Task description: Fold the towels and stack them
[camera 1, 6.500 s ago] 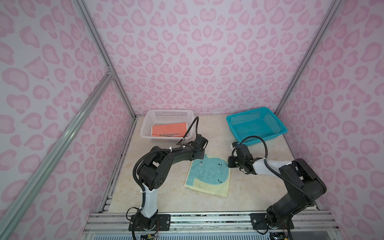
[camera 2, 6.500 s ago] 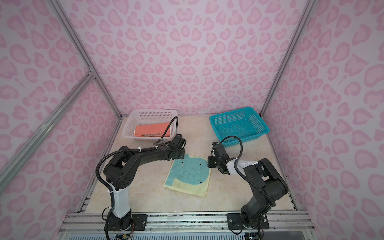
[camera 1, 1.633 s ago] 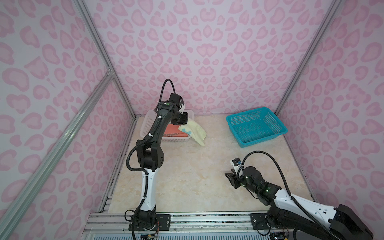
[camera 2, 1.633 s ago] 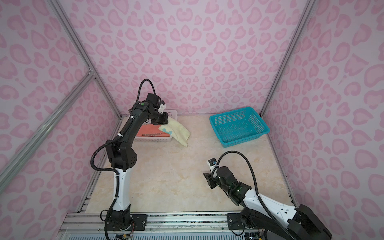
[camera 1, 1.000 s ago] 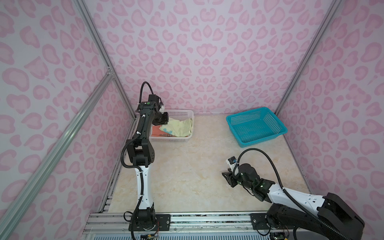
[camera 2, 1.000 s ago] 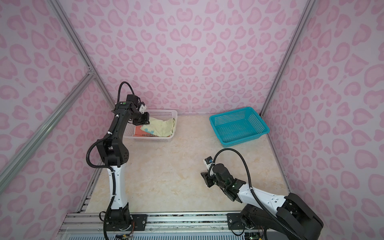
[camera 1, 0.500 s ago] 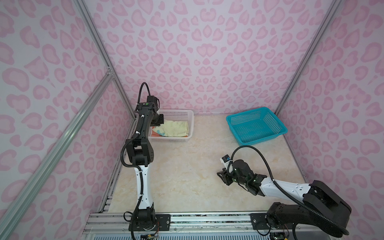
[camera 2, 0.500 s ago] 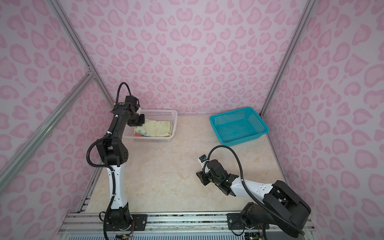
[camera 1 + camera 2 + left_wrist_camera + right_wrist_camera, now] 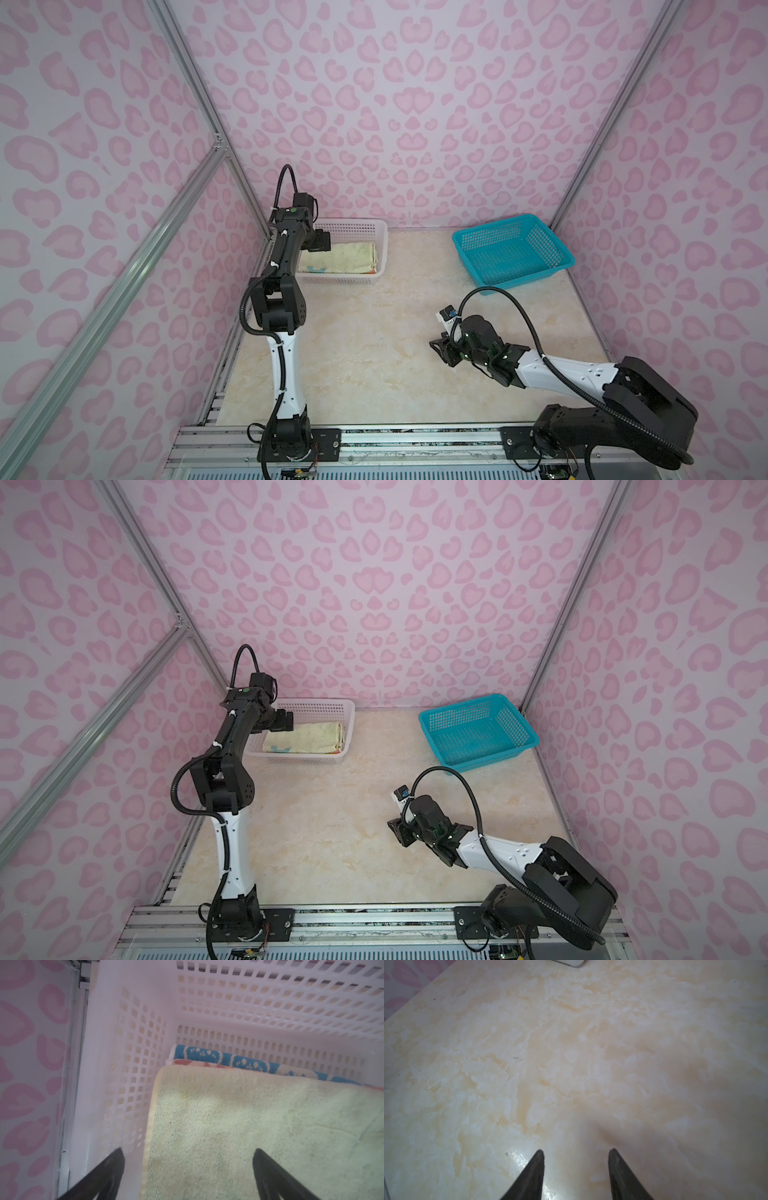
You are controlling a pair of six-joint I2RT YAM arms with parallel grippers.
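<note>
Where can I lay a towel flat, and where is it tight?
Widest bare patch: the marble-look tabletop between the white perforated plastic basket, the right gripper and the front rail. The teal perforated plastic basket is empty too. Crowded: the white basket, filled by folded towels under the open left gripper.

Btm towels (image 9: 207,1057) mostly hidden

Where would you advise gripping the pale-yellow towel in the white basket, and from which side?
I'd take the pale-yellow towel by its edge near the end wall of the white basket, from above: it lies flat atop the stack, the walls block side approaches, and a gap there likely leaves a jaw room.
</note>
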